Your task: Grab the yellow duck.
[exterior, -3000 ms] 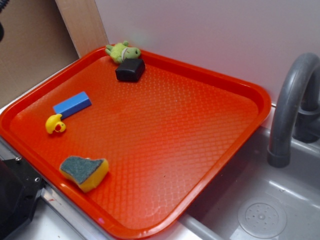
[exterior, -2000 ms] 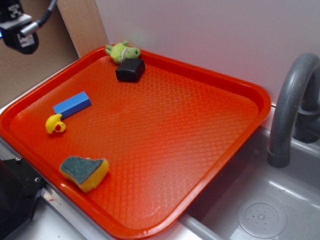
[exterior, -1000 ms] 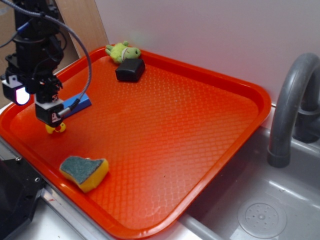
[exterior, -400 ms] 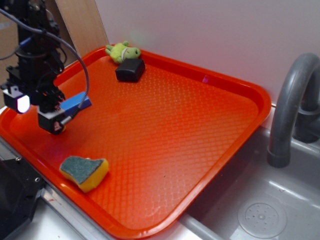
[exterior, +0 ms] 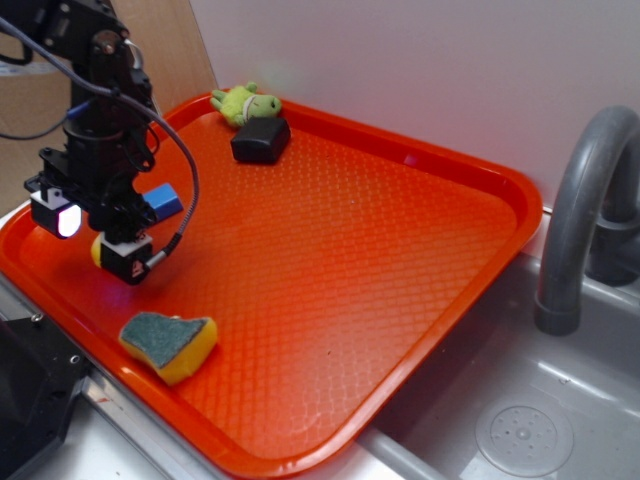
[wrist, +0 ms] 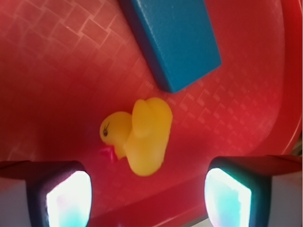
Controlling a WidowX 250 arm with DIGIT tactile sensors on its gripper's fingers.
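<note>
Wrist view: yellow duck [wrist: 142, 137] at frame center on the red tray [wrist: 57, 71], lying on its side, beak toward the left, blue block [wrist: 173, 40] just above it at upper center, apart from it. End effector [wrist: 147, 194] spread wide, fingers [wrist: 59, 191] at the lower corners, nothing clamped, duck between and just above them. Exterior view: end effector [exterior: 125, 262] low over the tray [exterior: 420, 260] at left of frame, hiding most of the duck [exterior: 97, 250]. Sponge [exterior: 170, 343] lower left, green frog [exterior: 245, 102] and black block [exterior: 261, 140] at upper center.
</note>
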